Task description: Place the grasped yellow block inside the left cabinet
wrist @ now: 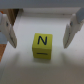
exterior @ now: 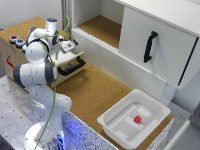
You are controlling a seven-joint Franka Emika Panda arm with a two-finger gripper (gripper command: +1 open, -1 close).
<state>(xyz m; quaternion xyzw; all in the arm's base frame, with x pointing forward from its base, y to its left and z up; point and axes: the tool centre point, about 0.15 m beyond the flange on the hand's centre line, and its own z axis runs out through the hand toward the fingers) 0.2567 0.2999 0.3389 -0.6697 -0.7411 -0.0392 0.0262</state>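
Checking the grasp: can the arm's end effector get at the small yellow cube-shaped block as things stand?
Probably yes: the small yellow cube-shaped block marked N sits between the end effector's open fingers, both apart from it, with nothing else in the way.

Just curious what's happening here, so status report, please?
Fingers open, either side of yellow block, not touching. Block sits on pale surface, N toward wrist camera. Nothing seen in the way.

yellow block [wrist: 42, 46], "N" up, left cabinet [exterior: 102, 27] doorless
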